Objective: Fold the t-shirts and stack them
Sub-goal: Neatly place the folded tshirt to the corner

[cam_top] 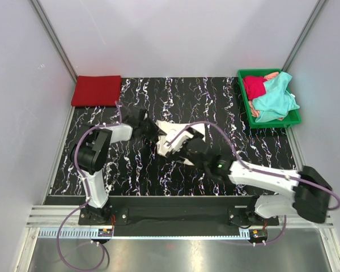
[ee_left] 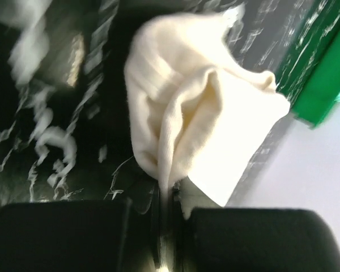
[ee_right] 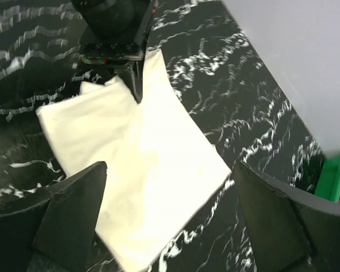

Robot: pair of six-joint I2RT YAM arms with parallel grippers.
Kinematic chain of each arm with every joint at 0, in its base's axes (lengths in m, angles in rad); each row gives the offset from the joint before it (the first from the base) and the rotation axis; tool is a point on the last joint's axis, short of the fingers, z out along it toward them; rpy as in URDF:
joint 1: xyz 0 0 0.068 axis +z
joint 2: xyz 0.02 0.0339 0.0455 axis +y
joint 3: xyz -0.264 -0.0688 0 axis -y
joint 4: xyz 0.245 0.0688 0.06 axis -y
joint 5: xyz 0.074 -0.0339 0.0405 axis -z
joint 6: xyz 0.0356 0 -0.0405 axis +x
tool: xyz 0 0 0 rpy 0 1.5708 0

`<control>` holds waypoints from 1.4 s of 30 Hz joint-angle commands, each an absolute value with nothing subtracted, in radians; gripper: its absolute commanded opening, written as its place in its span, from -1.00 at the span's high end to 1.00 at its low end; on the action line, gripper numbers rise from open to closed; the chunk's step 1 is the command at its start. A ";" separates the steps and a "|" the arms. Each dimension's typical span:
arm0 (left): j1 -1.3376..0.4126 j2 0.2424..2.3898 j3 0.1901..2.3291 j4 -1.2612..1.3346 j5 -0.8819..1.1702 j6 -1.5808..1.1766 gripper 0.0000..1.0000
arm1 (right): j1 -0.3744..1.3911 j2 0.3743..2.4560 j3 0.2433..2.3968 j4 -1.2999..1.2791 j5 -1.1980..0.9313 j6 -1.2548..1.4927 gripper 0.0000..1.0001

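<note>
Red t-shirt (cam_top: 96,90), folded into a flat rectangle, is lying at the far left corner of the black marbled table (cam_top: 130,170), touching the left wall edge and well apart from both arms.

Left gripper (cam_top: 150,130) is reaching toward mid-table, its jaws pressed together on a raised fold of the cream-white t-shirt (cam_top: 171,133). In the left wrist view, the cloth (ee_left: 198,113) is bunching up out of the closed fingers.

Cream-white t-shirt (ee_right: 141,170) is lying partly flattened at mid-table, with bare marbled surface showing all round it.

Right gripper (ee_right: 170,209) is hovering over the shirt's near side with its jaws spread wide, holding nothing and covering part of the cloth in the top view.

Green tray (cam_top: 272,123) is sitting at the far right corner against the wall, holding the crumpled crimson t-shirt (cam_top: 254,86) and teal t-shirt (cam_top: 275,99), the teal one spilling over the rim.
</note>
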State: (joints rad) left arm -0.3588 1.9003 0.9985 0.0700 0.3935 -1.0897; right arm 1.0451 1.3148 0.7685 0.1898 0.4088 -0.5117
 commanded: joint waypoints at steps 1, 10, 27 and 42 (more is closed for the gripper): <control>-0.345 1.853 1.177 -0.130 0.353 -0.732 1.00 | 1.037 1.139 0.810 0.014 0.535 -0.267 -0.99; -0.249 1.881 1.348 -0.227 0.429 -0.393 1.00 | 1.035 0.884 0.744 -0.360 0.589 -0.010 -0.99; -0.180 2.068 2.068 -0.641 -0.118 0.057 1.00 | 1.035 0.770 0.709 -0.413 0.543 -0.072 -0.99; -0.112 2.138 2.306 -0.604 -0.163 0.301 1.00 | 1.035 0.747 0.726 -0.451 0.563 -0.109 -0.99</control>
State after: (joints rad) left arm -0.1390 2.1387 2.2524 -0.6830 -0.1368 0.2359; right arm 1.0397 0.7486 0.6994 -0.4557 0.5564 -0.0998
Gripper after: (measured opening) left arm 0.072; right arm 0.994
